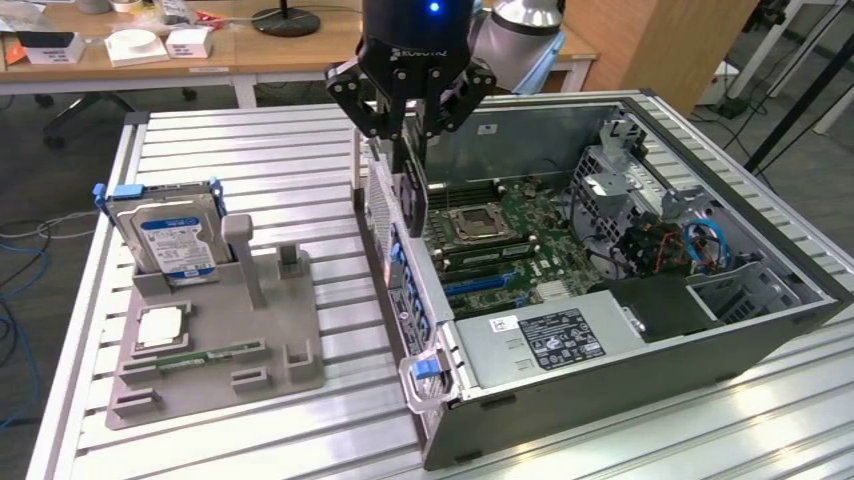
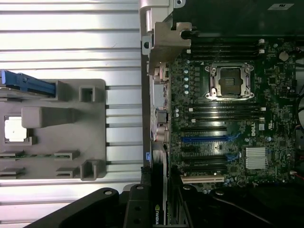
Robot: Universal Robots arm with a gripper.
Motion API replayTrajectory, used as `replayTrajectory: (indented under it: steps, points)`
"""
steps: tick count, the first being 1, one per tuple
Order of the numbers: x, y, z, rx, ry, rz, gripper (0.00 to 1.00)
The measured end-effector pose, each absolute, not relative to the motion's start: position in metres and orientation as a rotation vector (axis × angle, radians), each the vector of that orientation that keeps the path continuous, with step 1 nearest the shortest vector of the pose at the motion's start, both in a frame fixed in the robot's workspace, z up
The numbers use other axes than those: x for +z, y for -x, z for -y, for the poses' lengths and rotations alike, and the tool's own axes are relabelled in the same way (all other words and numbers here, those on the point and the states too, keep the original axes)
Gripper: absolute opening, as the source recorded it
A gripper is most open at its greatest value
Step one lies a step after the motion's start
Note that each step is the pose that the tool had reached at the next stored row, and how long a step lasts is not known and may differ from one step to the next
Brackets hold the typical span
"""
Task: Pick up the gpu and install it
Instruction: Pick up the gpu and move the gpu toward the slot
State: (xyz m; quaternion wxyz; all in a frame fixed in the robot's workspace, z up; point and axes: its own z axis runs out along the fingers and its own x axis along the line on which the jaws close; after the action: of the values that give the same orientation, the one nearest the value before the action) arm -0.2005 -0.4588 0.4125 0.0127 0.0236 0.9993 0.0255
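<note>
My gripper [image 1: 411,128] hangs over the left wall of the open computer case [image 1: 747,330] and is shut on the gpu [image 1: 415,188]. The gpu is a slim black card held edge-on, pointing down, its lower end level with the case wall's top edge. In the wrist view the gpu [image 2: 156,214] runs between my fingers, just beside the motherboard's expansion slots [image 2: 204,140]. The motherboard [image 1: 501,245] lies flat inside the case with an empty processor socket [image 1: 474,222].
A grey parts holder [image 1: 267,350] stands on the slatted table at the exterior view's left. It carries an upright silver hard drive with a blue label [image 1: 167,240], a processor chip [image 1: 160,325] and a green memory stick [image 1: 214,355]. Cables and a drive cage [image 1: 667,240] fill the case's right side.
</note>
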Motion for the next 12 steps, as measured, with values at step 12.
replayTrajectory:
  steps: [12]
  points:
    - [0.412,0.187,0.459,0.08,-0.074,-3.114,0.26]
